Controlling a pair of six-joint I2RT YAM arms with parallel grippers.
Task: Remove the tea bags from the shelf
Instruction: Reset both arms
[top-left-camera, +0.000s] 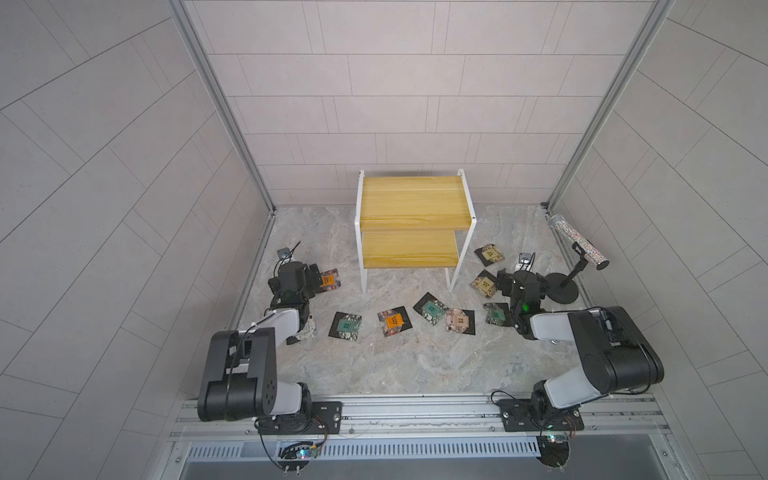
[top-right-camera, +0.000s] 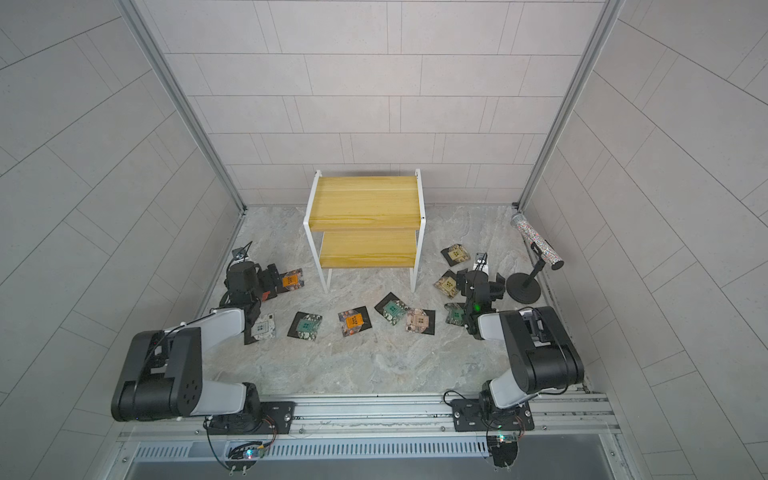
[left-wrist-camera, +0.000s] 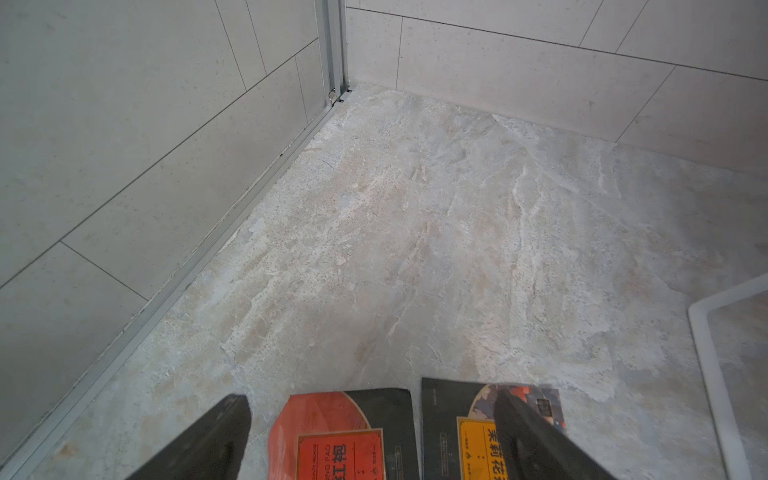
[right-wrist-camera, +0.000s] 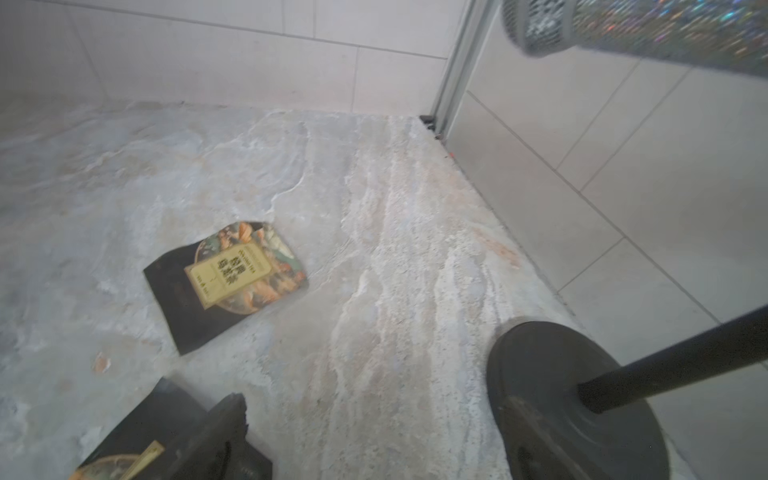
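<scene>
Shelf (top-left-camera: 411, 199): 2 yellow boards in a thin white frame, at the back middle of the marbled surface (top-left-camera: 415, 365). Every tea bag in sight lies flat on the surface, off the shelf. 10 counted.

Left of the shelf:
- orange tea bag (top-left-camera: 329, 280) near the left front leg
- red tea bag (left-wrist-camera: 340, 436) just beside it, edges nearly meeting in the left wrist view
- white tea bag (top-right-camera: 264, 326) further forward, partly under the left arm

In front of the shelf, a loose row from left to right:
- teal tea bag (top-left-camera: 345, 326)
- middle orange tea bag (top-left-camera: 392, 322)
- middle teal tea bag (top-left-camera: 431, 309), its corner meeting the pink tea bag (top-left-camera: 459, 320)
- right teal tea bag (top-left-camera: 496, 313), partly under the right arm

Right of the shelf:
- rear tan tea bag (top-left-camera: 490, 254) near the right front leg
- front tan tea bag (top-left-camera: 484, 284) a little further forward

Left gripper (left-wrist-camera: 370, 399): low over the surface left of the shelf, fingers spread wide, released. The red tea bag lies between them. 1 finger (left-wrist-camera: 536, 436) crosses above the orange tea bag.

Right gripper (top-right-camera: 480, 278): right of the shelf, between the front tan tea bag and the black stand (top-left-camera: 561, 289). Both top views show its fingers spread, released. The right wrist view shows both fingers, the left one over the edge of the front tan tea bag; contact cannot be told.

The stand carries a tilted glittery tube (top-left-camera: 577, 241) and sits well right of the shelf, by the wall.
</scene>
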